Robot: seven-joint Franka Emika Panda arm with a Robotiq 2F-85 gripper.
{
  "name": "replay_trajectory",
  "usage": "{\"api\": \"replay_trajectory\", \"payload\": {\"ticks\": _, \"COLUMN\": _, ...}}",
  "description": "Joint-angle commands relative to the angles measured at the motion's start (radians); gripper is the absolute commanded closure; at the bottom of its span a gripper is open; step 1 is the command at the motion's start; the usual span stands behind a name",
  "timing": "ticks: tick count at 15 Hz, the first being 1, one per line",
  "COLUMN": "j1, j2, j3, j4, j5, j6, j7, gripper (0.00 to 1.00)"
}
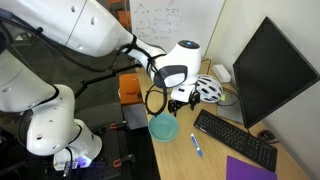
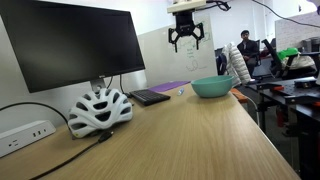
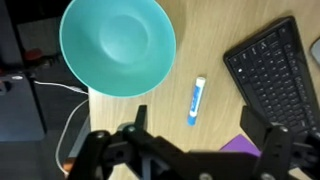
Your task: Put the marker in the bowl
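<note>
The blue marker (image 3: 196, 102) with a lighter end lies flat on the wooden desk between the teal bowl (image 3: 117, 42) and the black keyboard (image 3: 270, 80). It also shows in an exterior view (image 1: 196, 146), with the bowl (image 1: 164, 127) beside it. In an exterior view the bowl (image 2: 212, 87) sits near the desk's far edge and the marker (image 2: 181, 92) is a small speck. My gripper (image 3: 195, 125) hangs open and empty well above the desk, over the marker; it shows in both exterior views (image 1: 181, 101) (image 2: 186, 40).
A white and black bicycle helmet (image 2: 99, 110) lies on the desk with a cable beside it. A large monitor (image 1: 269, 70) stands behind the keyboard. A purple pad (image 1: 250, 168) lies at the desk's near end. The desk edge runs just beside the bowl.
</note>
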Motion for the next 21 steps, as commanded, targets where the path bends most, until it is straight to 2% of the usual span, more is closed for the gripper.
{"api": "replay_trajectory", "payload": {"ticks": 1, "j1": -0.050, "j2": 0.052, "j3": 0.025, "j4": 0.048, "j5": 0.048, "j6": -0.021, "j7": -0.043, "gripper": 0.00}}
{"api": "replay_trajectory", "payload": {"ticks": 3, "j1": -0.074, "j2": 0.121, "j3": 0.005, "j4": 0.104, "j5": 0.086, "j6": -0.043, "j7": -0.084, "gripper": 0.00}}
{"api": "replay_trajectory", "payload": {"ticks": 8, "j1": -0.133, "j2": 0.404, "j3": -0.053, "j4": 0.333, "j5": 0.260, "j6": -0.096, "j7": -0.318, "gripper": 0.00}}
{"api": "replay_trajectory", "payload": {"ticks": 13, "j1": -0.110, "j2": 0.642, "j3": -0.091, "j4": 0.507, "j5": 0.252, "j6": -0.045, "j7": -0.308, "gripper": 0.00}}
{"api": "replay_trajectory", "payload": {"ticks": 17, "j1": -0.102, "j2": 0.716, "j3": -0.096, "j4": 0.554, "j5": 0.279, "j6": -0.026, "j7": -0.307, "gripper": 0.00}}
{"api": "replay_trajectory", "payload": {"ticks": 19, "j1": -0.103, "j2": 0.714, "j3": -0.095, "j4": 0.546, "j5": 0.296, "j6": -0.015, "j7": -0.314, "gripper": 0.10}}
{"api": "replay_trajectory", "payload": {"ticks": 21, "j1": -0.097, "j2": 0.702, "j3": -0.100, "j4": 0.527, "j5": 0.295, "j6": 0.000, "j7": -0.314, "gripper": 0.13}}
